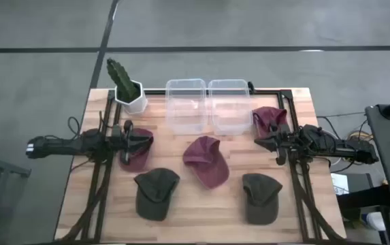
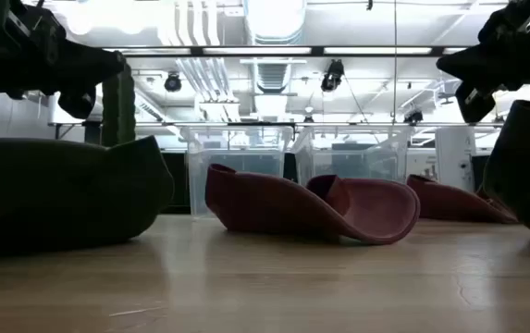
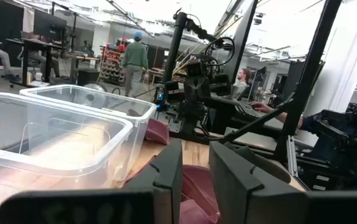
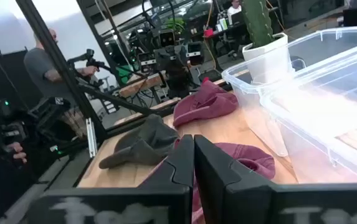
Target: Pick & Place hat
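Observation:
Five caps lie on the wooden table. One maroon cap [image 1: 139,153] is at the left, one [image 1: 206,162] in the middle and one [image 1: 268,119] at the right, by the bins. Two olive caps [image 1: 156,194] [image 1: 261,197] lie nearer the front edge. My left gripper [image 1: 140,140] [image 3: 195,168] hovers over the left maroon cap with its fingers a little open. My right gripper [image 1: 259,141] [image 4: 194,162] hangs shut beside the right maroon cap, pointing toward the middle one [image 4: 247,155]. In the low view both grippers [image 2: 89,79] [image 2: 463,79] stand well above the table.
Two clear plastic bins [image 1: 185,103] [image 1: 229,103] stand side by side at the far middle of the table. A cactus in a white pot [image 1: 128,90] is at the far left corner. People and desks show in the room beyond.

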Action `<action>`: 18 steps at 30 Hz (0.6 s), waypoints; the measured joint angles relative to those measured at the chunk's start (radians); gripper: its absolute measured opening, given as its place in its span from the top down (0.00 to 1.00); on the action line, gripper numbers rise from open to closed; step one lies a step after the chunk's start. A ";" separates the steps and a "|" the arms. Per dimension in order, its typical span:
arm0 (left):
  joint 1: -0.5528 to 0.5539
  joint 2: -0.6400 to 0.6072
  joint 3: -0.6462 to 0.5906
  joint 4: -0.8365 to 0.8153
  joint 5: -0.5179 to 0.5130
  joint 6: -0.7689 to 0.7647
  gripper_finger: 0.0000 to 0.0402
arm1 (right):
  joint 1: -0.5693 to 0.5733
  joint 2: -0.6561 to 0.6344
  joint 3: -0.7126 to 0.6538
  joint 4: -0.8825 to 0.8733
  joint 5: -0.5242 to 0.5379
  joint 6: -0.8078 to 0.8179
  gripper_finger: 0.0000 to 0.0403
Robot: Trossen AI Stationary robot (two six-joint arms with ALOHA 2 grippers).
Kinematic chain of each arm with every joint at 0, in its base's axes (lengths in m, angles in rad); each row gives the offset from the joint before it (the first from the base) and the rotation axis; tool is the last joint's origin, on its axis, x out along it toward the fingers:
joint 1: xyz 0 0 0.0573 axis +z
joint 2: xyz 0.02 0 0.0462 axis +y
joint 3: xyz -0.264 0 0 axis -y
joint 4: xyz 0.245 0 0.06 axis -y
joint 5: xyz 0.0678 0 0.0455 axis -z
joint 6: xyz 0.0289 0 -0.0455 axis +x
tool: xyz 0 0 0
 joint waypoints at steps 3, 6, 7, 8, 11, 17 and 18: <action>0.000 0.000 0.000 0.000 0.000 0.000 0.82 | 0.000 0.000 0.000 0.000 0.000 -0.010 0.98; 0.000 0.000 0.000 0.000 0.000 0.000 0.82 | 0.000 0.000 0.001 0.000 0.000 -0.010 0.98; 0.000 0.000 0.000 0.000 0.000 0.000 0.82 | 0.000 0.000 0.001 0.000 0.000 -0.011 0.98; 0.000 0.000 0.000 0.000 0.000 0.000 0.82 | 0.000 0.000 0.001 0.000 0.000 -0.010 0.98; 0.000 0.000 0.000 0.000 0.000 -0.001 0.82 | 0.000 0.000 0.001 0.000 0.000 -0.011 0.98; 0.000 0.000 0.000 0.000 -0.006 0.001 0.82 | 0.000 0.000 0.002 0.000 0.000 -0.011 0.98; 0.000 0.000 0.000 0.000 -0.012 0.001 0.82 | 0.000 0.000 0.002 0.000 0.000 -0.011 0.98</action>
